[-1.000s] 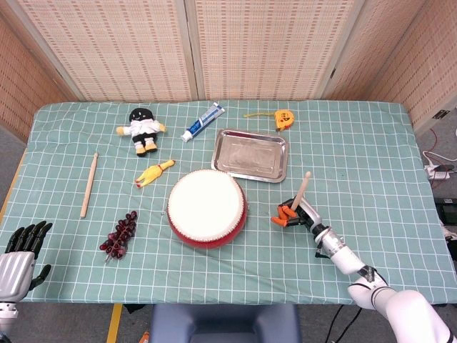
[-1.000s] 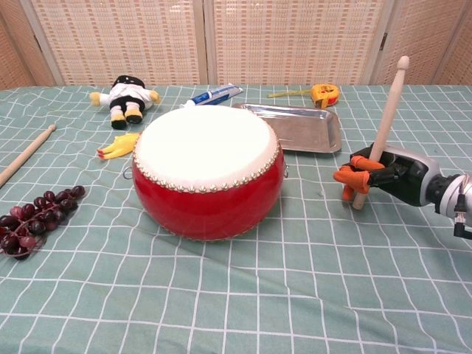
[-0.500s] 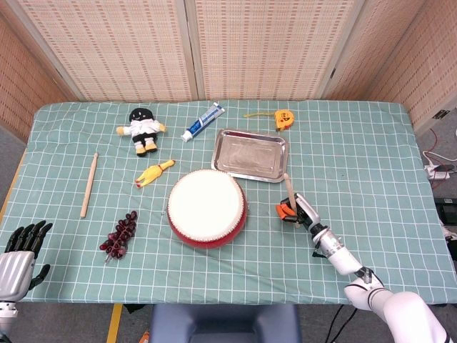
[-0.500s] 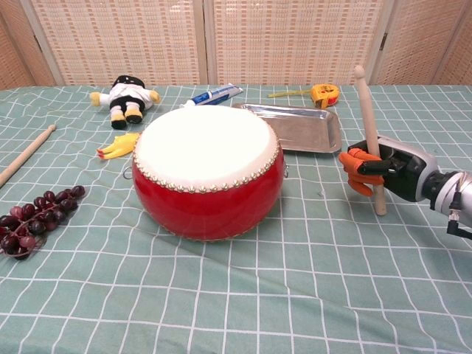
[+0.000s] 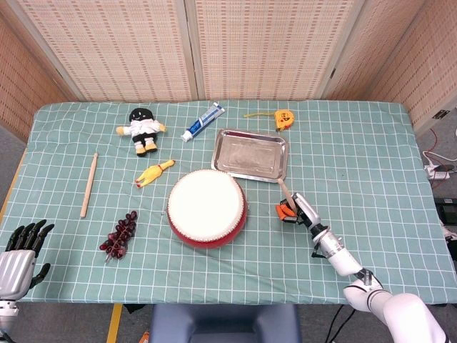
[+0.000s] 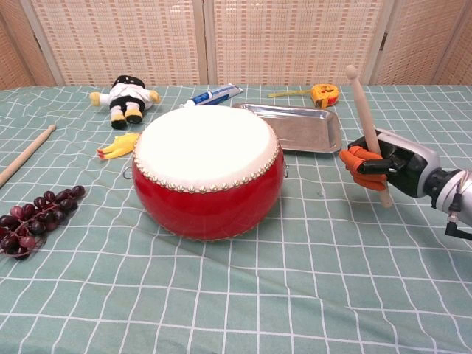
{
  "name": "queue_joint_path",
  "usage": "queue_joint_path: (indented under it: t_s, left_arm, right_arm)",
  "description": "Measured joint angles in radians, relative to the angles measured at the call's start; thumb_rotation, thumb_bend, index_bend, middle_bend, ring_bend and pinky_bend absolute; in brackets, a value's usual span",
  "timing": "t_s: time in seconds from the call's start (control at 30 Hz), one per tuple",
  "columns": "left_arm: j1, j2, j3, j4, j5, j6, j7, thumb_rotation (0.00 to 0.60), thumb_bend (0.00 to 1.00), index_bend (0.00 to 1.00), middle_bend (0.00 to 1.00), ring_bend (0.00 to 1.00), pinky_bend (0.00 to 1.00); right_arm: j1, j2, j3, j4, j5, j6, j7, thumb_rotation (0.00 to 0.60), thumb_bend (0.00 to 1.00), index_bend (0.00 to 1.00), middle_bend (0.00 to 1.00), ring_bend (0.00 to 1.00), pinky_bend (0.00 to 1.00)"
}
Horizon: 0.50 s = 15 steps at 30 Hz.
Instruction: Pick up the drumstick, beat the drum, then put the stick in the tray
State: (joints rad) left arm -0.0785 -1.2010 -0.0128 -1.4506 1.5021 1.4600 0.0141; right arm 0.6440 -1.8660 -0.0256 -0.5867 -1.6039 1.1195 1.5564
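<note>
My right hand (image 6: 387, 164) (image 5: 294, 208) grips a wooden drumstick (image 6: 365, 118) (image 5: 283, 189) just right of the red drum (image 6: 208, 171) (image 5: 207, 208). The stick stands nearly upright, its tip leaning slightly left toward the drum and tray. The metal tray (image 6: 293, 126) (image 5: 250, 154) lies behind the drum, holding nothing. A second drumstick (image 5: 88, 184) (image 6: 26, 155) lies on the cloth at far left. My left hand (image 5: 20, 251) hangs at the table's near left corner, fingers apart, holding nothing.
On the checked cloth lie a plush doll (image 5: 142, 127), a toothpaste tube (image 5: 202, 122), a yellow tape measure (image 5: 283, 117), a rubber chicken (image 5: 153, 174) and a bunch of grapes (image 5: 120, 233). Woven screens stand behind the table.
The right hand has swung the stick from leaning right to leaning left, toward the drum, and shifted slightly back. The left hand stays put.
</note>
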Motion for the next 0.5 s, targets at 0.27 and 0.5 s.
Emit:
queue_joint_path:
  t_s: [0.27, 0.5]
  left_arm:
    - [-0.005, 0.002, -0.001, -0.002, 0.004, -0.001, 0.002, 0.600, 0.27, 0.12, 0.05, 0.05, 0.03]
    - [-0.007, 0.003, 0.000, -0.006, 0.015, 0.005, 0.001, 0.600, 0.27, 0.12, 0.05, 0.05, 0.03]
  right_arm:
    - [0.038, 0.073, -0.007, -0.067, -0.030, -0.005, -0.303, 0.600, 0.85, 1.00, 1.00, 1.00, 1.00]
    - [0.130, 0.278, 0.040, -0.403, 0.009, -0.144, -0.762, 0.600, 0.85, 1.00, 1.00, 1.00, 1.00]
